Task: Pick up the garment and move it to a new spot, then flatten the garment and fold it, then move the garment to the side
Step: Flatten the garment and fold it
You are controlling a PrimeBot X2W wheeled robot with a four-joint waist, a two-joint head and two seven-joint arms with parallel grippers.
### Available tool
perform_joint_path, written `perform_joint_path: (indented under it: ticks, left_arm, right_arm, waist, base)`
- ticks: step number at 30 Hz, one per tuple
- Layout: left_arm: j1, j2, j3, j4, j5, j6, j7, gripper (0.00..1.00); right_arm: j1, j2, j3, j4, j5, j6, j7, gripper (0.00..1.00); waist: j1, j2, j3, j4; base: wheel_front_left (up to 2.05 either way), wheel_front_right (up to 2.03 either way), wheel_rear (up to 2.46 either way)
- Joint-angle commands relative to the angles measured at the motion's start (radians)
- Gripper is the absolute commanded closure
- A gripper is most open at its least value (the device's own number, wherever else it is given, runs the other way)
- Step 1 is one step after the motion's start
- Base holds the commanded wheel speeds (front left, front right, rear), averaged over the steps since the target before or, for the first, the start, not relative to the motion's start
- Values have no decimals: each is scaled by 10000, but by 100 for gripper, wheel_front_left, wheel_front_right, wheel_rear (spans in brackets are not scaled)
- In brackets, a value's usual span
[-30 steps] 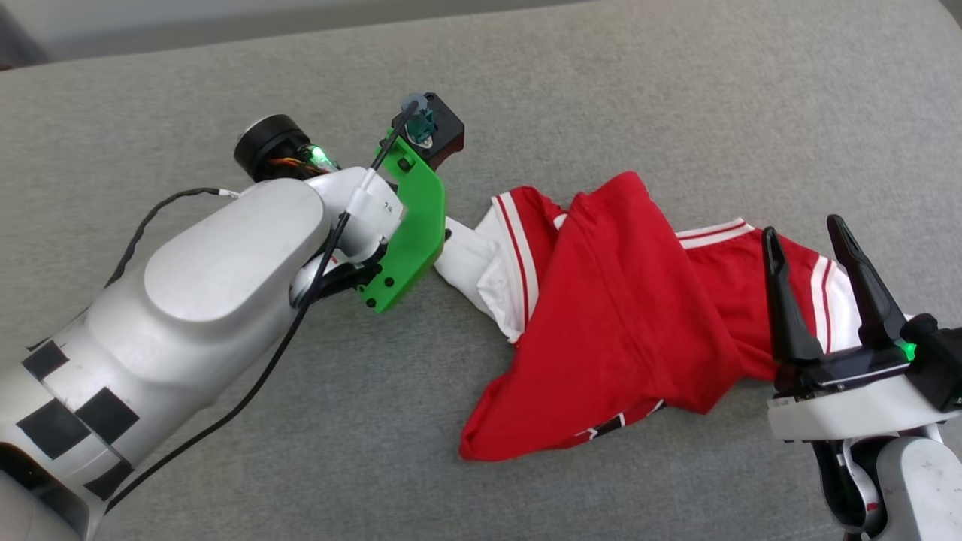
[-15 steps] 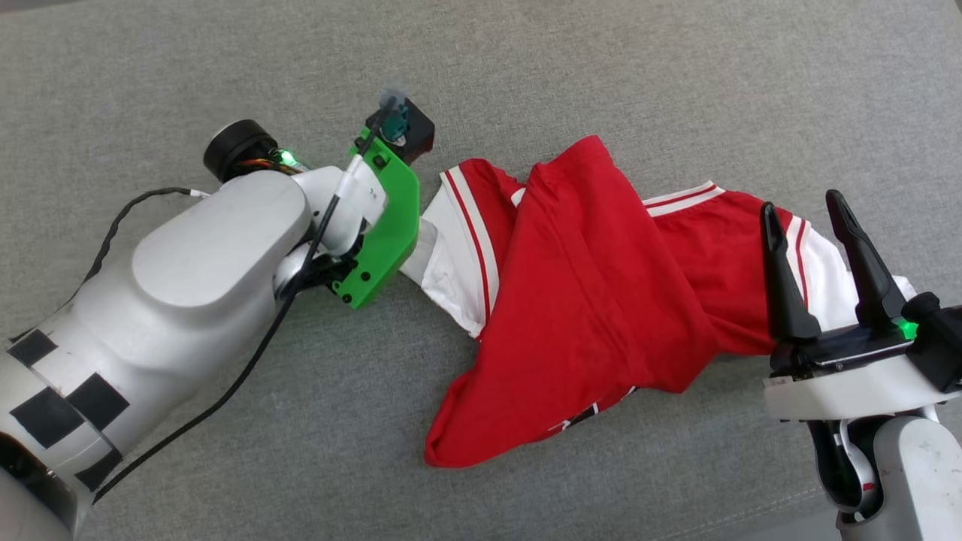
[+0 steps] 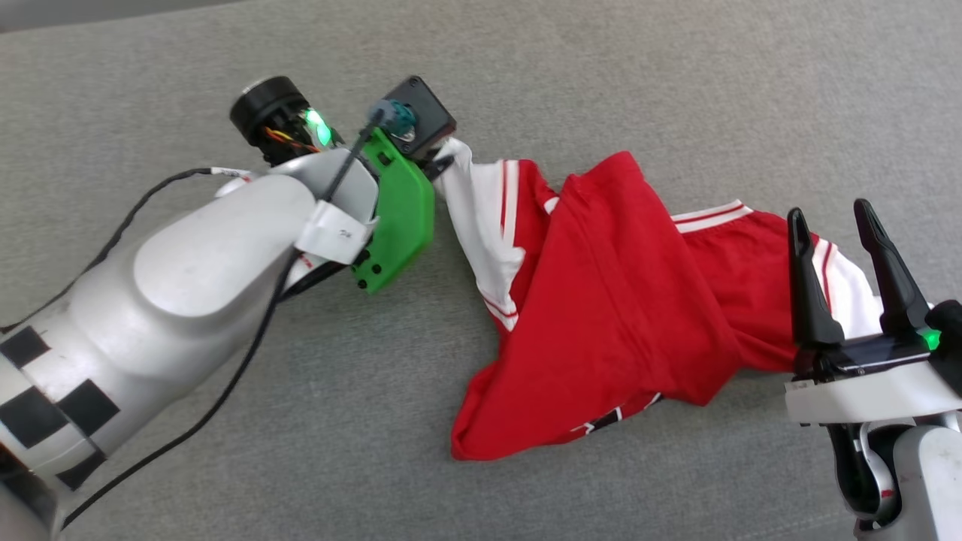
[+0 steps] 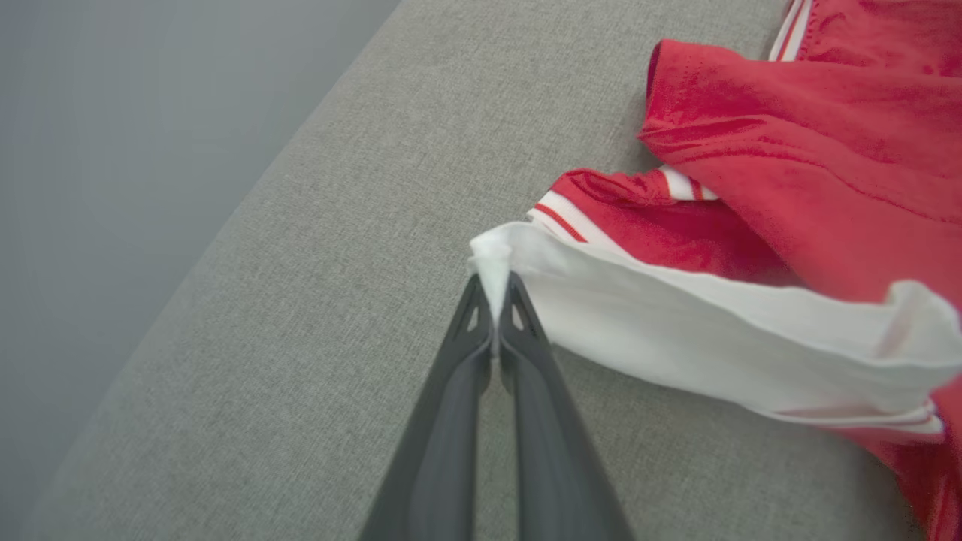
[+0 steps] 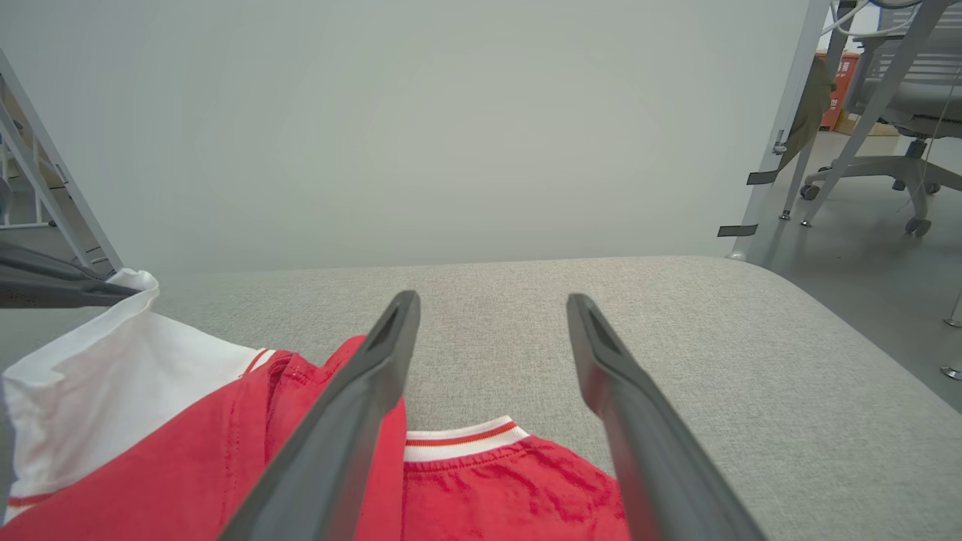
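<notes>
The garment, a red jersey with white sleeves and striped trim, lies crumpled across the grey cushion; a bit of black print peeks out at its lower edge. My left gripper is shut on the tip of one white sleeve, holding it lifted off the cushion. In the head view that gripper sits at the garment's upper left. My right gripper stands open over the garment's right end, with nothing between its fingers. The red cloth lies below them.
The grey cushion's far edge runs close to my left gripper, with a pale wall behind. Beyond the cushion's right side stand a metal frame leg and an office chair on the floor.
My left gripper has closed on the white sleeve. The head camera has shifted slightly. The right gripper stays open.
</notes>
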Motion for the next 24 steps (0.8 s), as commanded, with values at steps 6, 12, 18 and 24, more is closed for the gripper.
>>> perform_joint_path:
  ticks: [6, 12, 18, 24]
  left_arm:
    - [24, 803, 164, 303, 287, 16, -1868, 100]
    - [1240, 1526, 200, 913, 412, 440, -3303, 100]
    - [3017, 1814, 205, 1488, -59, 1046, -4216, 100]
    - [4467, 1671, 233, 2229, -669, 1142, -4757, 100]
  right_arm:
    - [440, -75, -149, 67, -105, -6, -20, 0]
    - [659, -163, -229, 147, -141, -6, -20, 0]
    - [864, -232, -357, 197, -141, -6, -20, 0]
    - [1020, -222, -461, 298, -107, -6, -20, 0]
  waist:
    - [-1, 0, -820, 1109]
    - [-1, 0, -1110, 1612]
    - [-1, 0, -1231, 1922]
    - [-1, 0, -1253, 2128]
  base:
    - [0, 0, 0]
    - [0, 0, 0]
    - [0, 0, 0]
    - [0, 0, 0]
